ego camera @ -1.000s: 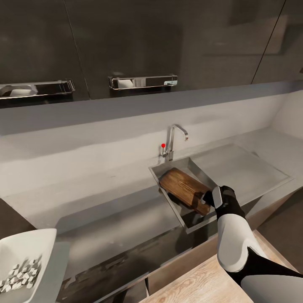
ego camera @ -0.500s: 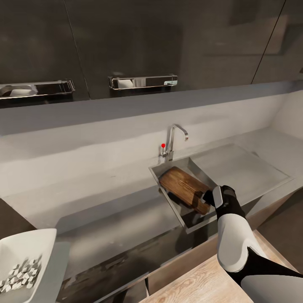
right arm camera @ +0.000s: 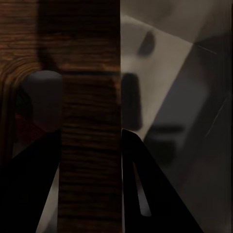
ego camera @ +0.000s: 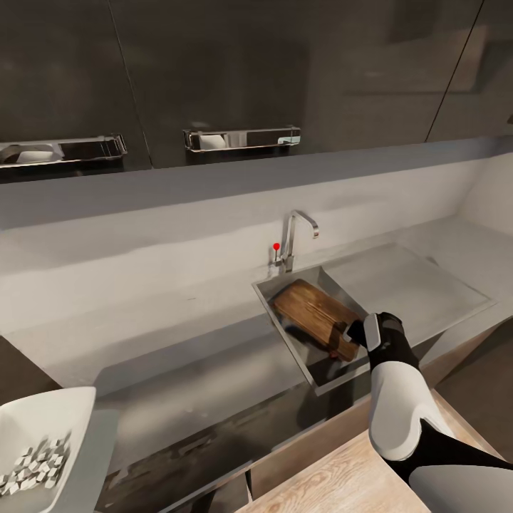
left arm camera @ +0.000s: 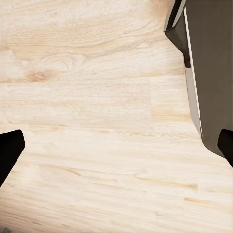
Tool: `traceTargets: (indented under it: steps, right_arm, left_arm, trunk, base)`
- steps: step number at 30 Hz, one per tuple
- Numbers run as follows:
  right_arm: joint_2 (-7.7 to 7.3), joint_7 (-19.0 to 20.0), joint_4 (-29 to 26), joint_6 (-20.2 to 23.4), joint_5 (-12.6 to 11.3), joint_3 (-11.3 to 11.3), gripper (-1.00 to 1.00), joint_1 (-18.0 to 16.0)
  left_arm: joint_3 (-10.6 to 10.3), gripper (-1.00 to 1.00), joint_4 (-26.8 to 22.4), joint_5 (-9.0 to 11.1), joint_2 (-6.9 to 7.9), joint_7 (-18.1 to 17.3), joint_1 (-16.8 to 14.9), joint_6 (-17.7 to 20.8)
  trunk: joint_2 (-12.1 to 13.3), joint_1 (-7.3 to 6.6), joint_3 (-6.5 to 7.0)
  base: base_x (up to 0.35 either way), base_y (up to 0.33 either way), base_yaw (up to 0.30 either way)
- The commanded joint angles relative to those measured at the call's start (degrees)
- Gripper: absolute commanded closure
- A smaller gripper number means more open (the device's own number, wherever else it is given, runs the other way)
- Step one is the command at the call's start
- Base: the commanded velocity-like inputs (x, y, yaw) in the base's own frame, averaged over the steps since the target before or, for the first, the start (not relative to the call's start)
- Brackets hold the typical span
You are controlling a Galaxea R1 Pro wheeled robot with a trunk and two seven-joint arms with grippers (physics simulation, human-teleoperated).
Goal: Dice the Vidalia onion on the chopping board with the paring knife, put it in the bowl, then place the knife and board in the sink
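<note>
The dark brown chopping board [ego camera: 313,313] lies tilted inside the sink [ego camera: 285,335], its near handle end lower. My right gripper [ego camera: 350,333] is shut on that handle end. In the right wrist view its fingers [right arm camera: 141,184] clamp the strip of board [right arm camera: 90,97] beside the slot hole. A small red spot [ego camera: 333,350] shows under the board's near end; I cannot tell if it is the paring knife. The white bowl [ego camera: 68,410] with white onion dice [ego camera: 35,463] sits at the lower left. My left gripper [left arm camera: 116,145] hangs open over the light wooden floor [left arm camera: 97,73].
A curved chrome tap [ego camera: 296,239] with a red knob [ego camera: 276,246] stands behind the basin. The steel drainboard [ego camera: 413,285] runs to the right. The grey countertop [ego camera: 164,320] stretches left toward the bowl. Dark wall cabinets [ego camera: 214,71] hang above.
The chopping board has shifted slightly right and up in the basin. My right gripper has moved slightly right and up with it.
</note>
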Motion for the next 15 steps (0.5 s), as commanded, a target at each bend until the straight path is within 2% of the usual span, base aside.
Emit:
traceTargets:
  steps: [1, 15]
  right_arm:
    - [0.05, 0.2, -0.3, 0.3, 0.5, -0.3, 1.00, -0.1]
    - [0.01, 0.2, -0.6, 0.4, 0.5, -0.3, 1.00, -0.1]
  left_arm:
    - [-0.4, -1.00, -0.3, 0.4, 0.06, 0.3, -0.1, -0.4]
    - [-0.4, -1.00, -0.3, 0.4, 0.06, 0.3, -0.1, -0.4]
  trunk:
    - [-0.1, 0.04, -0.12]
    - [-0.1, 0.04, -0.12]
  base:
    - [0.000, 0.000, 0.000]
    - [0.000, 0.000, 0.000]
